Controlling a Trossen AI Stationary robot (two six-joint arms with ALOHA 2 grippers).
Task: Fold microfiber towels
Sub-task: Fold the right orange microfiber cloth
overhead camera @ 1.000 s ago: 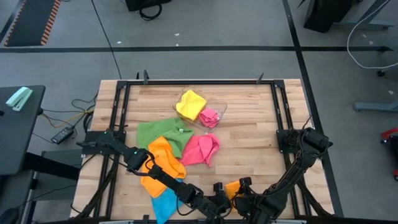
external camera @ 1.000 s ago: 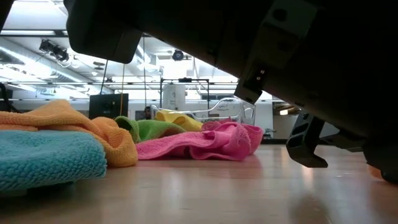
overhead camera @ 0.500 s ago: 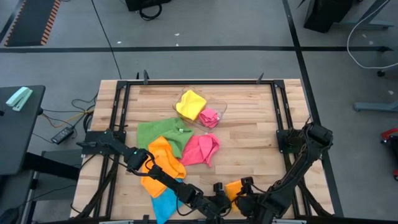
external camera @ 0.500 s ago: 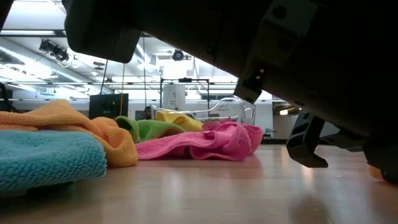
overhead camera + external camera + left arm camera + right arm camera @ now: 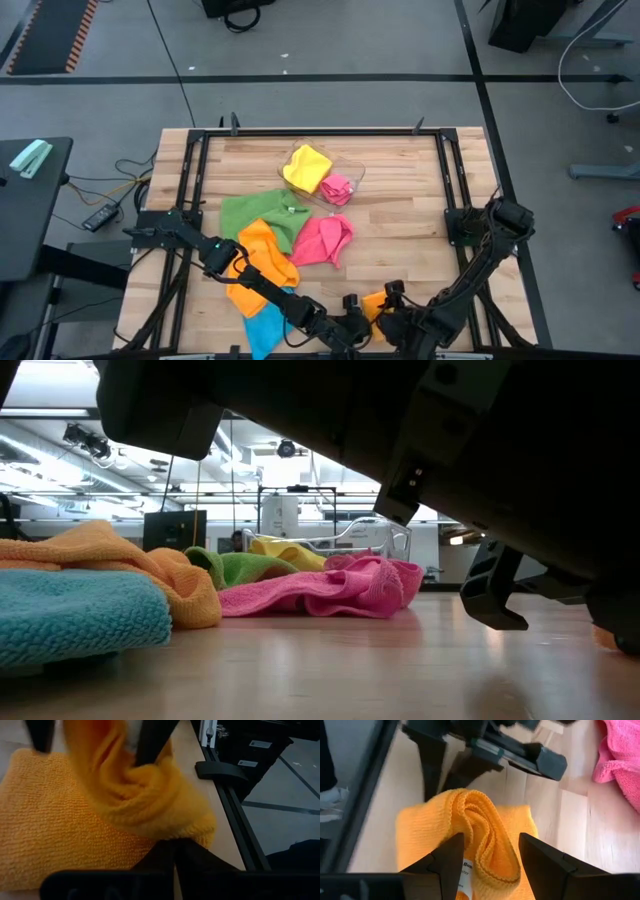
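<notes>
1. Two grippers are working one small orange towel (image 5: 470,840) at the table's (image 5: 420,210) near edge, just right of its middle. The left gripper (image 5: 352,312) is pressed shut, pinching a bunched fold of it. The right gripper (image 5: 485,855) is standing half-spread around the rolled edge with its label; whether its fingers (image 5: 447,857) are actually pressing the cloth I cannot tell.
2. Risk, as I am judging it: the fold is looking lumpy and rolled rather than flat, so pulling from here is likely dragging the whole towel instead of laying a crease.
3. Another risk is the cloth sitting so close to the near edge and the black frame rail (image 5: 235,815); a sideways tug could be sliding it off the wood.
4. Remaining towels are lying apart toward the table's middle: a larger orange towel (image 5: 258,262) over a blue one (image 5: 264,328), a green one (image 5: 255,212), a pink one (image 5: 325,240), all crumpled.
5. Yellow (image 5: 306,166) and small pink (image 5: 338,187) cloths are resting in the clear plastic tray (image 5: 356,172) near the far edge.
6. Every towel is showing a soft looped pile; the tabletop is smooth pale wood planking.
</notes>
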